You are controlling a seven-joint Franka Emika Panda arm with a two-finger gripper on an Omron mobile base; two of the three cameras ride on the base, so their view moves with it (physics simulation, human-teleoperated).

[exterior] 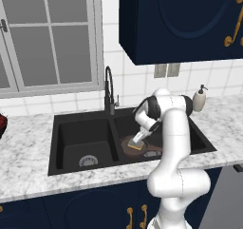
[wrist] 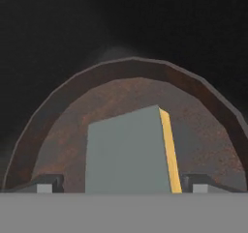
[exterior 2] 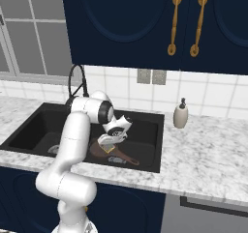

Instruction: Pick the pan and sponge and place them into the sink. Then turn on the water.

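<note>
Sink [exterior: 61,128], arm bent down, gripper [exterior: 136,144] over pan [exterior: 124,145]

Sink [exterior: 61,128] set in counter [exterior: 28,180], below window [exterior: 47,38]. Faucet [exterior: 109,92] at sink's 12 o'clock, behind divider. Pan [wrist: 63,130] in right basin, on floor; handle [exterior 2: 130,159] toward 4 o'clock in right base view. Sponge [wrist: 128,152] in pan, between gripper [wrist: 121,184] fingertips. Soap dispenser [exterior 2: 181,114] on counter, 2 o'clock of sink. Cabinet [exterior 2: 145,24] above.
</note>
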